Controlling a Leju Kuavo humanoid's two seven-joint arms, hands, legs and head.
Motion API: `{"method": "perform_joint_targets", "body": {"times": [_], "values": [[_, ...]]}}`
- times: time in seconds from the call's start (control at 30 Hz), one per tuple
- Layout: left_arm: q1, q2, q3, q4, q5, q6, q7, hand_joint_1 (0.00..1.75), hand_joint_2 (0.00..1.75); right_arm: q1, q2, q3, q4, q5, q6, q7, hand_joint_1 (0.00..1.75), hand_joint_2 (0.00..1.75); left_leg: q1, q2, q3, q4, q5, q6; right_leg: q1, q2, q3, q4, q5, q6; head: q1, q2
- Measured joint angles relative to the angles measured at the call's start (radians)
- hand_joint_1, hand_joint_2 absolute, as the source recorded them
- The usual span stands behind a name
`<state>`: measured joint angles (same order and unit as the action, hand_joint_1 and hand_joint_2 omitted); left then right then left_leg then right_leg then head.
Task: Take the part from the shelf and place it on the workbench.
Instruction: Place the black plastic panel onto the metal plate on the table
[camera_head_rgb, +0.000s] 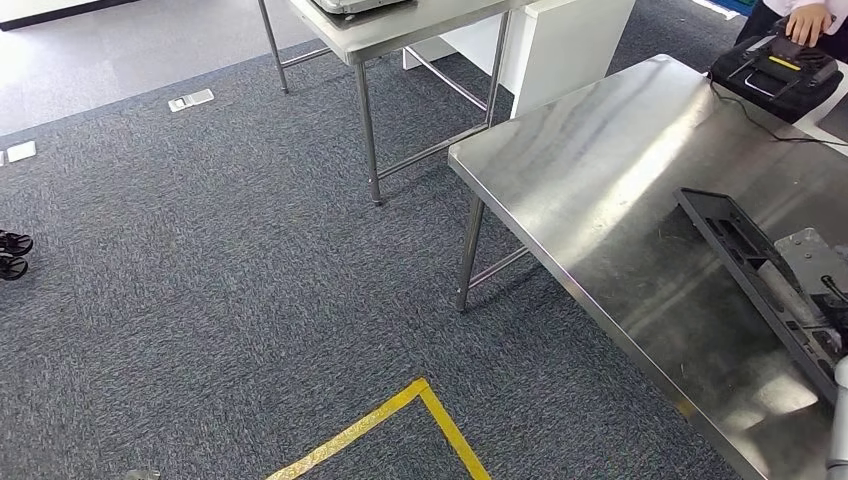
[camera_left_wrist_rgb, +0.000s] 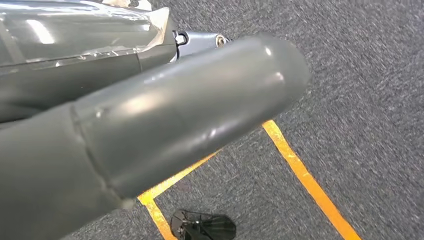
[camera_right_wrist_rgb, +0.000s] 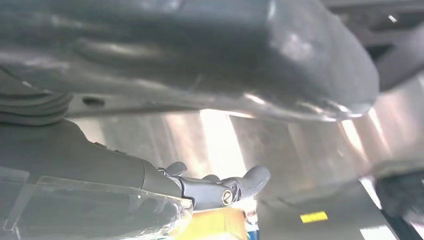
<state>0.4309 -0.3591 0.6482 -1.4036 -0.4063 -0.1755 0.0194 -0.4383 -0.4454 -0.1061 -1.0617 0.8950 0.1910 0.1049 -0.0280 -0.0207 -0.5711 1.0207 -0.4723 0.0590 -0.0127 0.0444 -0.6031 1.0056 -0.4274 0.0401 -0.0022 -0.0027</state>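
Toward the near right end of the workbench (camera_head_rgb: 600, 180), the part (camera_head_rgb: 730, 240) lies flat on the steel: a long, narrow black frame. Its long axis runs on a slant, from a far end well in from the front edge to a near end close by the robot's right side. The right hand (camera_head_rgb: 808, 262) sits to the right of the near half of the part, so it is beside the part rather than on top of it. In the right wrist view, bare steel shows in the gap between the thick thumb (camera_right_wrist_rgb: 200, 55) and the dark fingers (camera_right_wrist_rgb: 240, 182). The hand reads as spread, with nothing clasped in it, though I cannot tell whether it touches the frame. The left hand (camera_left_wrist_rgb: 165, 115) hangs over the carpet beside the yellow tape (camera_left_wrist_rgb: 300, 170), well away from the worktop. Nothing shows in it, but the thumb hides most of its fingers, so I cannot tell how far apart they are. By my judgement the placing is as good as done. The coming move depends on the right hand lifting straight up beside the frame, not dragging along its length, which could slide the near end toward the worktop's edge. At the far right corner, a person's hand (camera_head_rgb: 808, 20) rests on a black device (camera_head_rgb: 775, 70), well apart from the part.
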Motion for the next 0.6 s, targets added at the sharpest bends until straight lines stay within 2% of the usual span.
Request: {"method": "perform_joint_targets", "body": {"times": [0.2,0.27,0.43,0.53,0.6], "values": [[-0.002,0.0,0.002,-0.005,0.0,0.001,0.0,0.0,0.0,0.02,-0.024,0.014,-0.063,-0.01,-0.009,0.007,0.0,0.0,0.0,0.0,0.0,0.0,0.0,0.0,0.0,0.0,0.0,0.0,0.0,0.0,0.0,0.0],[-0.002,0.0,0.002,-0.007,0.007,0.009,0.0,0.0,0.0,0.031,-0.028,0.017,-0.086,-0.004,-0.059,0.001,0.0,0.0,0.0,0.0,0.0,0.0,0.0,0.0,0.0,0.0,0.0,0.0,0.0,0.0,0.0,0.0],[0.006,0.0,-0.013,-0.019,0.036,0.037,-0.002,0.0,0.0,0.108,-0.008,0.025,-0.242,0.036,-0.355,-0.062,0.0,0.0,0.002,0.0,0.0,0.0,0.0,0.0,0.0,0.0,0.0,0.0,0.0,0.0,0.0,0.0],[0.006,-0.001,-0.022,-0.021,0.034,0.028,-0.029,0.0,0.0,0.202,0.043,0.029,-0.382,0.06,-0.541,-0.11,0.0,0.0,0.003,-0.001,0.0,0.0,-0.001,-0.001,0.001,-0.001,-0.001,0.0,-0.001,-0.001,0.0,0.0],[0.005,-0.002,-0.023,-0.021,0.027,0.015,-0.051,0.0,0.0,0.263,0.082,0.034,-0.459,0.076,-0.607,-0.125,0.0,0.0,0.004,-0.001,-0.001,0.0,-0.001,-0.002,0.001,-0.001,-0.001,0.0,-0.001,-0.001,0.0,0.0]]}}
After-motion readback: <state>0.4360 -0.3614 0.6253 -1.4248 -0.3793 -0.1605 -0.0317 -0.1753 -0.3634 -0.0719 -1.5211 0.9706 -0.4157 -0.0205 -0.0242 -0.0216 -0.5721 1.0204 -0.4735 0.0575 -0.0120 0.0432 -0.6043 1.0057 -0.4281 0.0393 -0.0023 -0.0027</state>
